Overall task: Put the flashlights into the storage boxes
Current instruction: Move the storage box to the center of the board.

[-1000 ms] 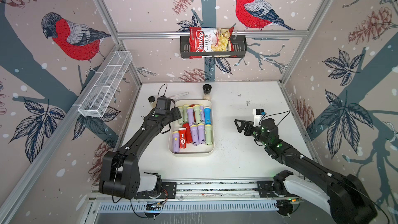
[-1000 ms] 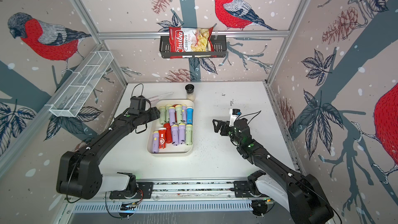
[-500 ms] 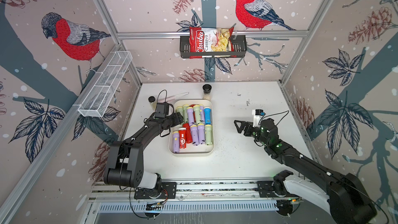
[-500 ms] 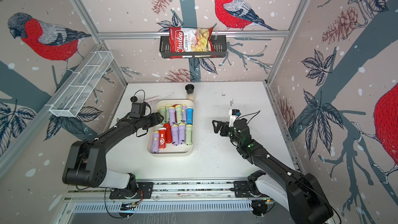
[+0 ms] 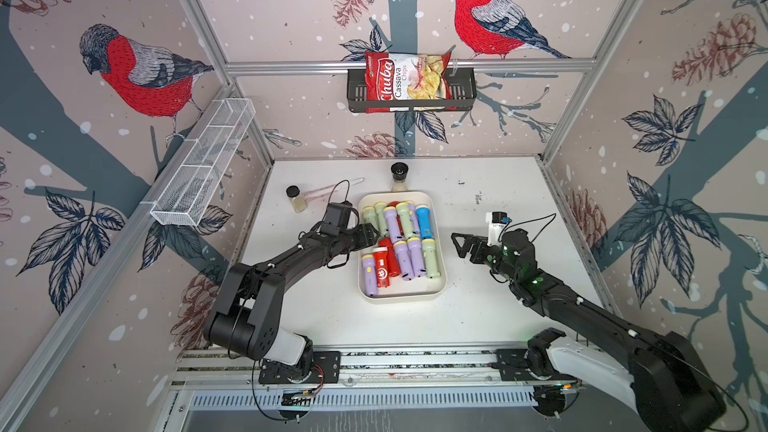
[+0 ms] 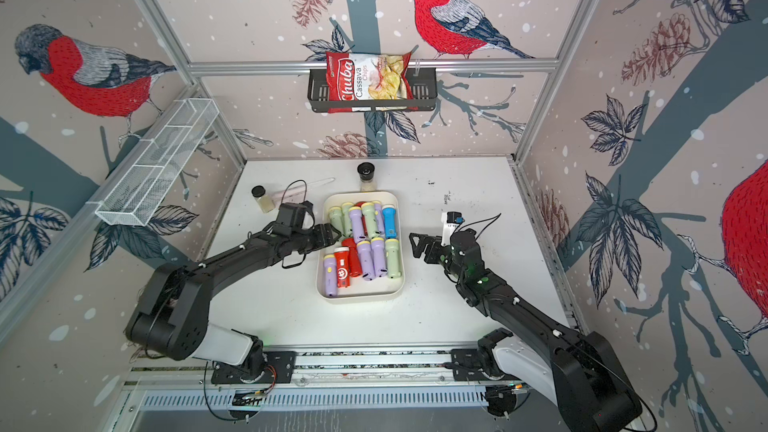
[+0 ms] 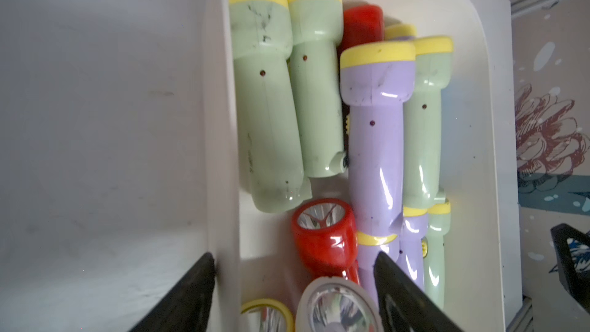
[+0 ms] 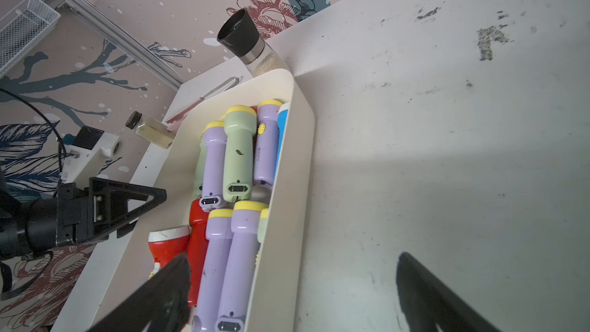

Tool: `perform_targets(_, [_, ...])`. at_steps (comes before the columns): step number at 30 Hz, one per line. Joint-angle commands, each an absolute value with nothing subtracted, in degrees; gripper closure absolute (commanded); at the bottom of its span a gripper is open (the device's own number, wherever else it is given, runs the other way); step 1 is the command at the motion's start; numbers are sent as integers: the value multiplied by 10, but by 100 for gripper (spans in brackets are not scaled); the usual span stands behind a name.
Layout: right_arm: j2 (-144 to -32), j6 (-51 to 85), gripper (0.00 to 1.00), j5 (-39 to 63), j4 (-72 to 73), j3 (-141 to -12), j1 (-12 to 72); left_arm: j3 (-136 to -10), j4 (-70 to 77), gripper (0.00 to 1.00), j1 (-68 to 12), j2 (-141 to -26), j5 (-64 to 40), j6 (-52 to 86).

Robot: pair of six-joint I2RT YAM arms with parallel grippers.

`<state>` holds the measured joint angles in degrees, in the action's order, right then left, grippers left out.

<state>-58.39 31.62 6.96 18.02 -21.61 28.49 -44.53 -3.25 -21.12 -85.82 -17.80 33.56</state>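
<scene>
The storage box is a cream-white tray [image 5: 441, 284] [image 6: 400, 289] at mid-table. Several flashlights lie in it, among them a lilac one [image 5: 392, 224], a blue one [image 5: 424, 222] and a red one [image 5: 381, 272]. My left gripper [image 5: 372, 234] [image 6: 334, 234] is open at the tray's left edge. In the left wrist view the left gripper [image 7: 293, 269] straddles the tray wall [image 7: 223, 154], one finger outside, one over the flashlights, holding nothing. My right gripper [image 5: 459, 243] [image 6: 415, 245] [image 8: 293, 269] stands open and empty just right of the tray.
A black-capped glass jar [image 5: 400, 176] stands right behind the tray. A smaller jar [image 5: 296, 198] and a pink stick-like tool [image 5: 332, 189] lie at the back left. A white wire mesh basket [image 5: 208, 164] hangs on the left wall, a black basket [image 5: 409, 101] with a chips bag on the back wall.
My left gripper has moved right to the tray's left edge, and the arm has sunk lower. The right arm has not moved.
</scene>
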Motion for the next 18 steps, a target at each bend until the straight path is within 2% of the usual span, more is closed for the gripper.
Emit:
perform_targets(1, [-575,317,0,70,196,-215,283,-459,16,23,-255,-872,-190,369])
perform_targets(6, [-557,308,0,58,171,-218,278,-486,25,23,-319,-901,-170,388])
perform_targets(10, [-535,293,0,40,148,-220,271,-510,-5,21,-324,-892,-128,366])
perform_targets(11, [-531,288,0,37,145,-221,267,-517,-18,19,-323,-884,-107,357])
perform_targets(13, [-525,272,0,34,140,-221,250,-530,-44,4,-318,-861,-48,334])
perform_targets(18, [-532,219,0,28,121,-239,173,-487,-22,3,-287,-759,147,308])
